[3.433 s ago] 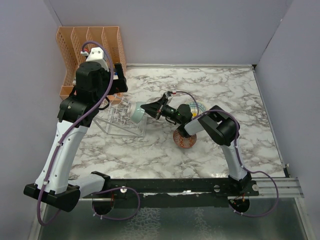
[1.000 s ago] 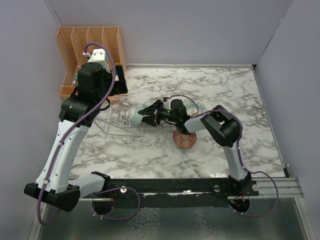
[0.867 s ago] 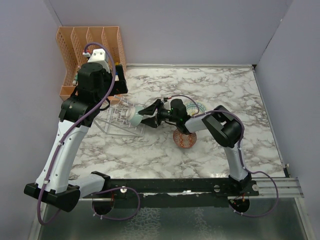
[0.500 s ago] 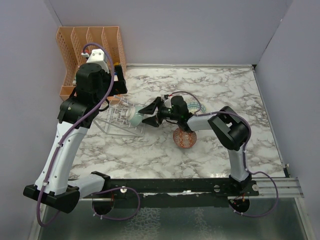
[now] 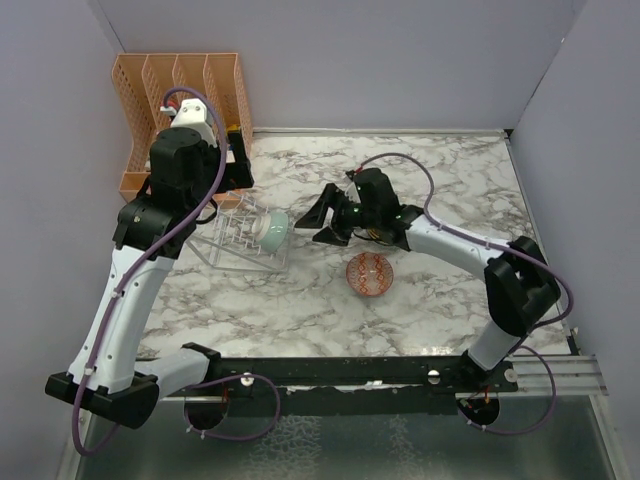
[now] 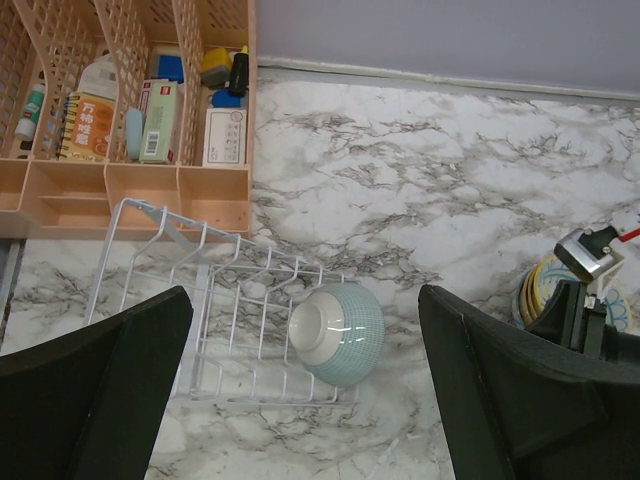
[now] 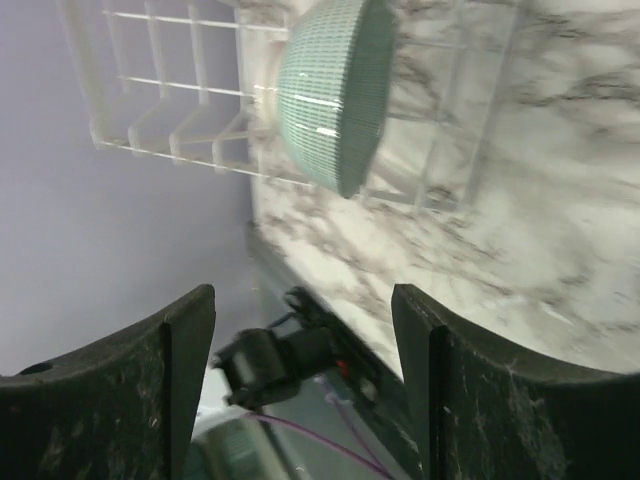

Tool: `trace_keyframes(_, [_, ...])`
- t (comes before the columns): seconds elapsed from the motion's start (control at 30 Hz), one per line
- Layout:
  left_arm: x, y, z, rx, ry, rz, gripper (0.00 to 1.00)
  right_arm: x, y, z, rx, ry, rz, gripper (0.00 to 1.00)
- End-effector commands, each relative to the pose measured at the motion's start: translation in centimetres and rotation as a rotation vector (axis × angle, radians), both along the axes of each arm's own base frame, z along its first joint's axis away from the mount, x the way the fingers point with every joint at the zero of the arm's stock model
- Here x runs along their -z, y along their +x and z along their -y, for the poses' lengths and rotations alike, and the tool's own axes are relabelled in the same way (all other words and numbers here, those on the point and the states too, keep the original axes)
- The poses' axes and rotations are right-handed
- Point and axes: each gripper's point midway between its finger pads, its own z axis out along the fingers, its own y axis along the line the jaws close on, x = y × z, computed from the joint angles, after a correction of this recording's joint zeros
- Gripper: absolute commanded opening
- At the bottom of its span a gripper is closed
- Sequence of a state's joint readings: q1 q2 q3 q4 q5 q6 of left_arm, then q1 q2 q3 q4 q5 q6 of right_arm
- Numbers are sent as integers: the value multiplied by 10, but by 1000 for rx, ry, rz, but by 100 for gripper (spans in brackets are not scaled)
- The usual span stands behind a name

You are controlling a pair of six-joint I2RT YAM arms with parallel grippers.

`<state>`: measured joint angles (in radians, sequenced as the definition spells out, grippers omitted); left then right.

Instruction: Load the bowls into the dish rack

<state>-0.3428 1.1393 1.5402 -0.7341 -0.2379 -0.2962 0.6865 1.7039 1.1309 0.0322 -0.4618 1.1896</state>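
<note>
The marbled bench (image 5: pixel 450 180) was walled at the left, back and right, with most of its middle and right side open for moving. At its far left corner stood the orange file organiser (image 5: pixel 150 90), and just in front of it lay the dish rack (image 5: pixel 225 245). That side looked the tightest place to work.

A teal bowl (image 6: pixel 340 333) sat on edge at the rack's right end, with unfilled prong rows to its left. A red patterned bowl (image 5: pixel 369 274) lay upright on the bare bench, well apart from every wall. A yellow-and-blue rimmed bowl (image 6: pixel 540 290) showed partly behind the right arm.

The bowls looked glazed, so probably stiff, slick and breakable. The rim seemed the surest hold, one finger inside and one outside. The rack looked light enough to skid if nudged.

The left pincer (image 6: pixel 305 300) hovered above the rack, spread wide and empty. The right pincer (image 5: pixel 316 222) hung beside the teal bowl, parted and holding nothing.
</note>
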Motion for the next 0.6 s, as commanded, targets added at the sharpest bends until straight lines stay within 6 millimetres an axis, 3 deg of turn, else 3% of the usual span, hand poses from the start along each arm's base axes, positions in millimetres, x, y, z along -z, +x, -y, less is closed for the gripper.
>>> trace_keyframes(0.0, [-5,-6,-5,-16,-2,27,99,24,-14,68,-55,-485,82,70])
trace_keyframes(0.13, [-1,-7,-4,-13,-2,21,99,33,-22,116,-115,-778,124,67])
trace_keyframes(0.23, [3,-7,-3,-8,-11,14,99,42,-30,135,-179,-905,125,64])
trace_keyframes(0.57, [1,-9,-4,-13,-9,18,99,64,-62,138,-279,-1027,106,56])
